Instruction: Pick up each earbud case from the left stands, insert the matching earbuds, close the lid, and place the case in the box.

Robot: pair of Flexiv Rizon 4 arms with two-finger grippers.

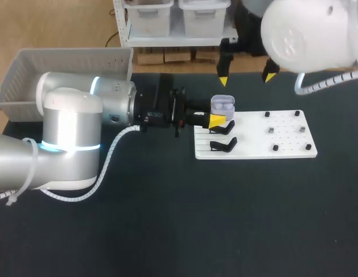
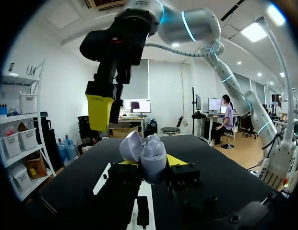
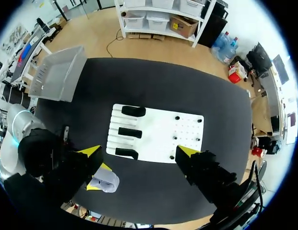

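**Head view: left gripper (image 1: pixel 218 117) has the case (image 1: pixel 222 104), right gripper (image 1: pixel 246 78) hangs open above**

So the case is up off the white board (image 1: pixel 253 151), at its left end. It's pinched from two sides by the left arm's yellow fingers. The left wrist view shows a yellow tip against each flank, so I'd call that a proper hold. The lid (image 2: pixel 131 145) is flipped open and tipped to one side, and the open shell faces up.

The right gripper sits high over the board with its fingers spread wide and nothing between them. In the right wrist view the case isn't in that gap. It's off beside and below one finger, and the board is what lies under the gap.

My guess is closing the lid comes next. There are a couple of tiny grey bits (image 1: pixel 271 130) among the black pegs (image 1: pixel 275 148) on the board's right half. They're metal pegs, not the buds, which are already in the case.

For the lid, the right arm is the only free one. It would need to come across to the case's open lid from above.

Two bare stands (image 1: pixel 223 144) sit just beside the case. The box (image 1: pixel 29 75) is well apart, out on the left arm's side.
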